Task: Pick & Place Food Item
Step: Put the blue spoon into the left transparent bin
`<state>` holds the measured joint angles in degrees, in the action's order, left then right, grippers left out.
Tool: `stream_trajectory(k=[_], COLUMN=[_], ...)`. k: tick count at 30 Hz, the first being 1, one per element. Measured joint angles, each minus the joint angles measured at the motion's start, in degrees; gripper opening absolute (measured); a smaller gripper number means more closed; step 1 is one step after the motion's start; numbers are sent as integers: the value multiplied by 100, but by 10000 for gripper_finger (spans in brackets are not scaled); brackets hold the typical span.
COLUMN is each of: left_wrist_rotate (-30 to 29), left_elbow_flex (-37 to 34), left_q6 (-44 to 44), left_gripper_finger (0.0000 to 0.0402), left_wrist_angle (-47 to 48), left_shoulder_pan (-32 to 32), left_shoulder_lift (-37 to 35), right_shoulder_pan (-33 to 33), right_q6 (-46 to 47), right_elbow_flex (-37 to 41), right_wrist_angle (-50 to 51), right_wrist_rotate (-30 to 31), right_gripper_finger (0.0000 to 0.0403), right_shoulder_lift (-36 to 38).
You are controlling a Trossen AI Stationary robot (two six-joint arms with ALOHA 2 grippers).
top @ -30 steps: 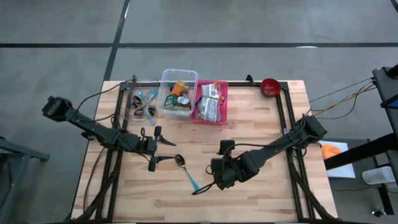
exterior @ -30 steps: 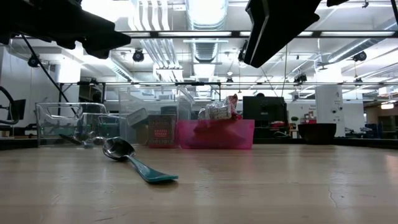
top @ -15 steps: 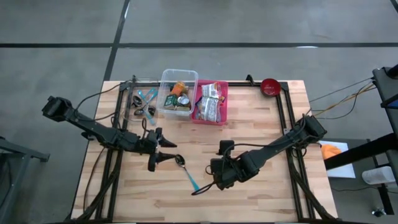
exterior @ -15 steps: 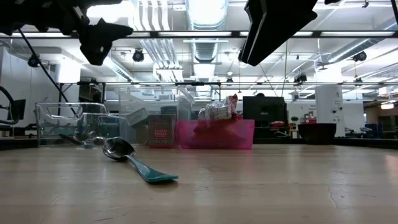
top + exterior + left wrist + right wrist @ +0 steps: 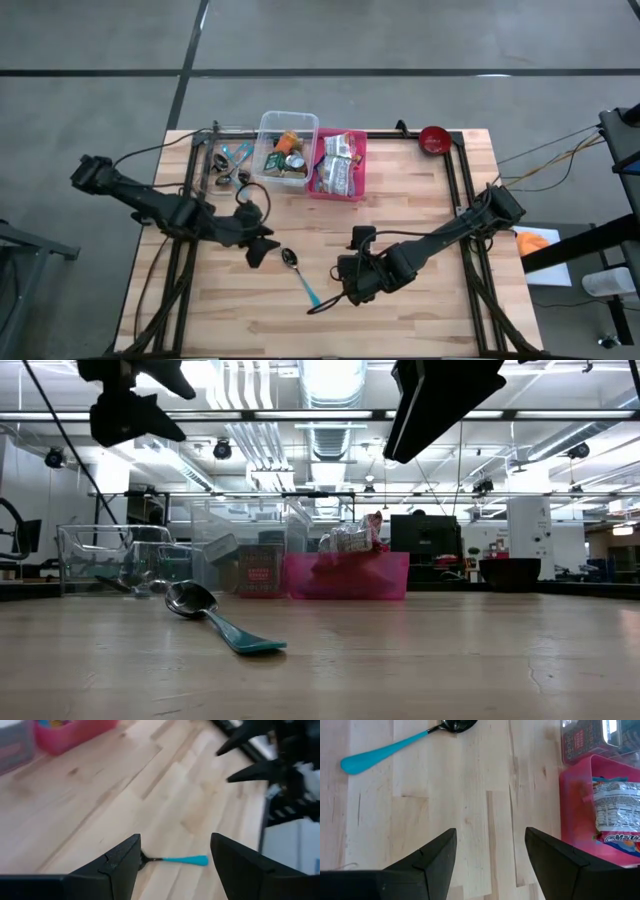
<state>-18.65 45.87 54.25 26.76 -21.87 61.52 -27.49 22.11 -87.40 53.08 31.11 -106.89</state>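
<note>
Food packets (image 5: 338, 162) lie in a pink bin (image 5: 362, 170) at the table's far side. Next to it, a clear bin (image 5: 268, 135) holds cans and small packages. A spoon (image 5: 299, 273) with a teal handle lies flat on the wood between my two grippers. My left gripper (image 5: 258, 247) hangs open above the table, just left of the spoon's bowl, with nothing between its fingers (image 5: 120, 860). My right gripper (image 5: 345, 285) stands open above the table to the right of the spoon handle (image 5: 380, 754) and holds nothing.
A clear tray (image 5: 212, 170) with utensils stands left of the clear bin. A red bowl (image 5: 434, 138) sits at the far right corner. Black frame rails (image 5: 462, 190) run along the table's sides. Bare wood (image 5: 400, 210) lies between the bins and my right arm.
My left gripper has stayed well above the table and rolled about its own axis, and its fingers now slant down toward the spoon. It has stayed open. The spoon and my right gripper have kept still.
</note>
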Motion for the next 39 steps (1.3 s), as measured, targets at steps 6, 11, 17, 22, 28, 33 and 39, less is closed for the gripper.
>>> stream_trajectory(k=[6,11,17,22,28,33,39], left_wrist_rotate=[-29,-16,62,65,65,499,602], left_elbow_flex=[421,397,395,397,355,248,246], left_q6=[290,992,1791,2064,2418,2126,1948], left_gripper_finger=[243,243,243,243,243,243,243], left_wrist_angle=[465,1024,1203,1185,944,311,335], left_shoulder_pan=[-2,-2,-2,-4,0,46,177], left_shoulder_lift=[667,1165,1636,1882,2154,2346,2489], right_shoulder_pan=[0,0,0,0,0,0,0], right_q6=[0,-2,0,-2,-1,0,-1], right_elbow_flex=[-2,-1,-2,-2,-2,-2,-2], right_wrist_angle=[-18,-65,-193,-274,-289,-324,-439], right_wrist_rotate=[0,0,2,2,2,2,2], right_gripper_finger=[235,235,235,235,235,235,235], right_shoulder_lift=[0,0,0,0,0,0,0])
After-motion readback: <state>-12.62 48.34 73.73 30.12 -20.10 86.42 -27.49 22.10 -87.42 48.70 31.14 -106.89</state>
